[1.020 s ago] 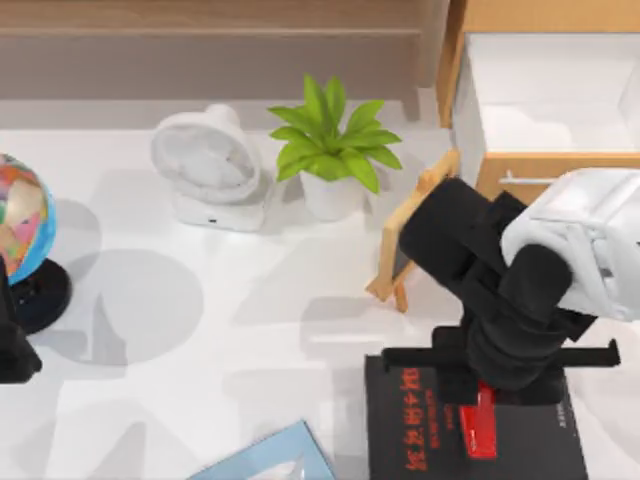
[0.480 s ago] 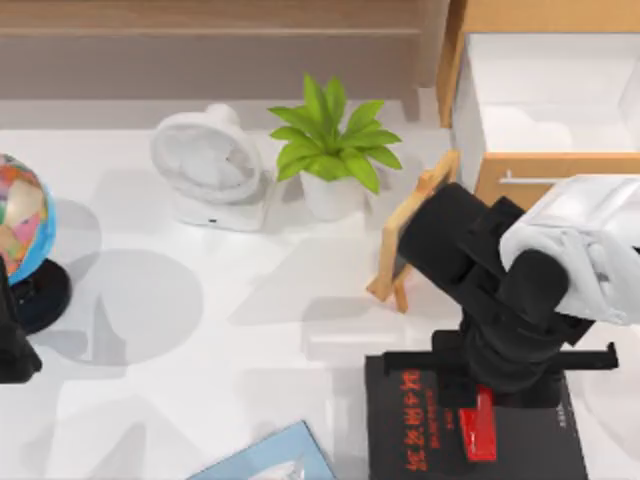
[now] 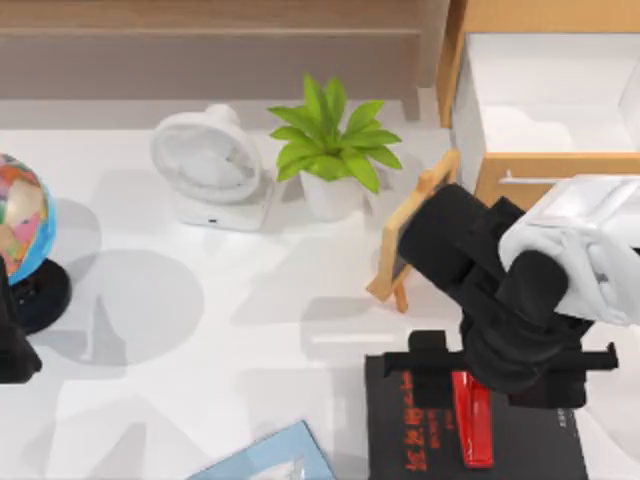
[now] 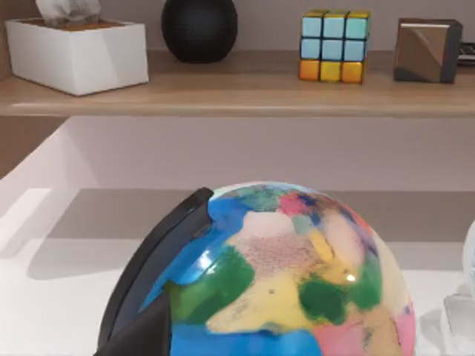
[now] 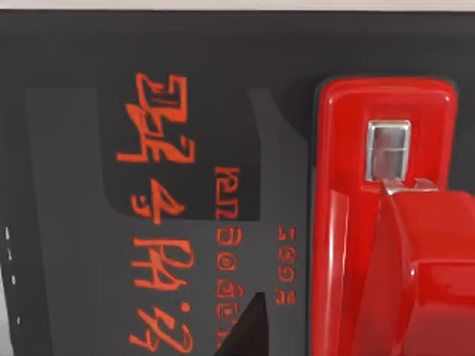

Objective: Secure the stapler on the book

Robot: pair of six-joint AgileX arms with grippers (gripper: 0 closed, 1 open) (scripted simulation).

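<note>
**Stapler lies on the book; the release is the risky part**

The white table (image 3: 250, 330) carries a fan (image 3: 210, 165), a potted plant (image 3: 335, 145), a small wooden easel (image 3: 410, 235) and a globe (image 3: 20, 225), all well apart from the work. At the table's right side the right arm hangs over the black book (image 3: 410, 440), which lies flat near the front edge, beside a light blue flat object (image 3: 265, 455).

The red stapler (image 3: 472, 425) rests lengthwise on the book's cover, just beside the red characters; in the right wrist view the stapler (image 5: 386, 222) sits flat on the book (image 5: 89, 185). The right claw (image 3: 505, 375) is directly above the stapler's far end, with the arm's bulk hiding the fingers, so I cannot tell whether they are spread or closed on it.

The placing looks nearly finished. The danger I judge is in the withdrawal: if a finger is dragging on the glossy body as the arm lifts, the stapler could skid or tip.

The left claw (image 3: 15, 345) sits parked at the table's left edge beside the globe (image 4: 282, 274).
</note>
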